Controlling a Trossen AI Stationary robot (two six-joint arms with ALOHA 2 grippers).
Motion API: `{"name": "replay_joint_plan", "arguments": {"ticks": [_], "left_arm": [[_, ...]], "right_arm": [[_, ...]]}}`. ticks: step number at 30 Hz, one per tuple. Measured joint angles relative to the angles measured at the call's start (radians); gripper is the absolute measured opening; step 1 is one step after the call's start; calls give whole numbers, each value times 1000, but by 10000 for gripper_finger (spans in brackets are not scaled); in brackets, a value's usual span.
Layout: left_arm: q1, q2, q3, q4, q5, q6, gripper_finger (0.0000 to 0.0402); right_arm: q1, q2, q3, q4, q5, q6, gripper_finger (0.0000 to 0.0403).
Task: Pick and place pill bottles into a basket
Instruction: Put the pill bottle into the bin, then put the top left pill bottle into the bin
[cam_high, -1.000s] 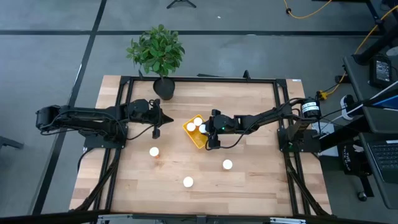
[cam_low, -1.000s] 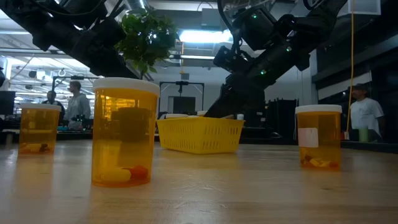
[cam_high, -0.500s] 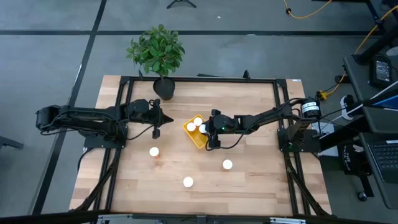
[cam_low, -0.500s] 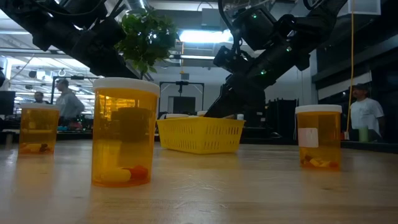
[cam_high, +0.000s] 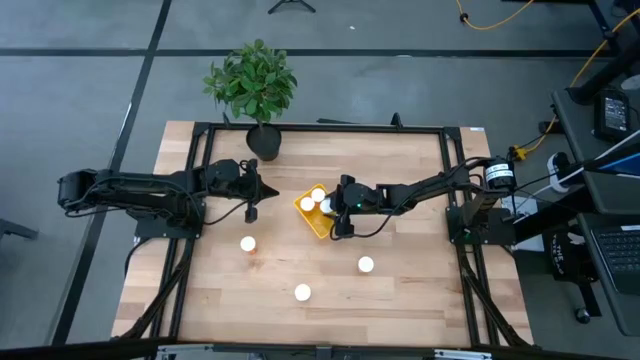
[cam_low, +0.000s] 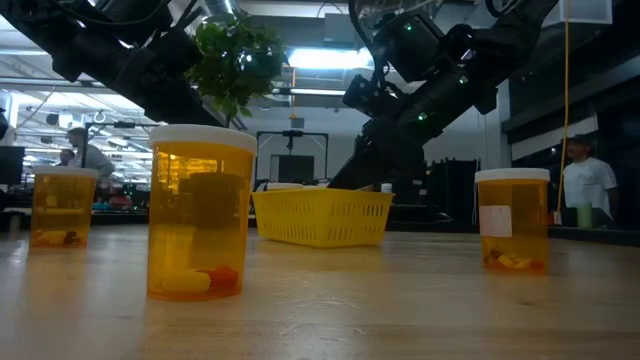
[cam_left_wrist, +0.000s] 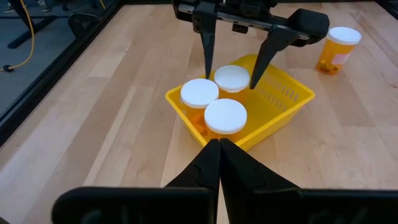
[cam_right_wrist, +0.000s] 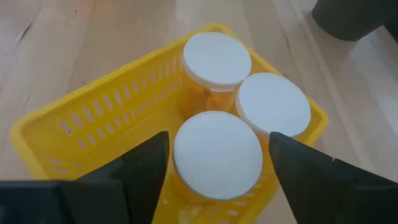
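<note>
The yellow basket (cam_high: 315, 214) sits mid-table and holds three pill bottles with white caps (cam_left_wrist: 225, 115), standing upright on their bases. My right gripper (cam_right_wrist: 217, 140) is open over the basket. Its fingers (cam_left_wrist: 207, 46) stand on either side of one bottle's cap (cam_right_wrist: 217, 154), with a small gap on each side. My left gripper (cam_high: 252, 208) is shut and empty, left of the basket, and points toward it (cam_left_wrist: 219, 148). Three more bottles stand upright on the table: one (cam_high: 248, 243) near my left gripper, one (cam_high: 302, 292) near the front and one (cam_high: 366, 264) at the right.
A black pot with a green plant (cam_high: 264, 140) stands at the table's far edge. Black frame rails (cam_high: 320, 127) run along the table's sides. Bare wood lies between the loose bottles. People show in the room beyond the table (cam_low: 585, 180).
</note>
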Motion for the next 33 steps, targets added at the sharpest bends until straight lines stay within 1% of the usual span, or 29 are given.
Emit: {"name": "replay_joint_plan", "arguments": {"ticks": [4,8,12,19,25,29,33], "left_arm": [[0,0,0,0,0,0,6],[0,0,0,0,0,0,6],[0,0,0,0,0,0,6],[-1,0,0,0,0,4,6],[-24,0,0,25,2,58,7],[-49,0,0,61,3,53,27],[-70,0,0,77,3,53,71]], "right_arm": [[0,0,0,0,0,-4,300],[0,0,0,-1,31,-28,304],[0,-8,0,-6,35,-34,304],[8,-107,0,-31,25,-25,304],[31,-210,0,-71,31,-25,304],[33,-277,0,-131,33,-24,302],[32,-330,0,-202,36,-25,288]]}}
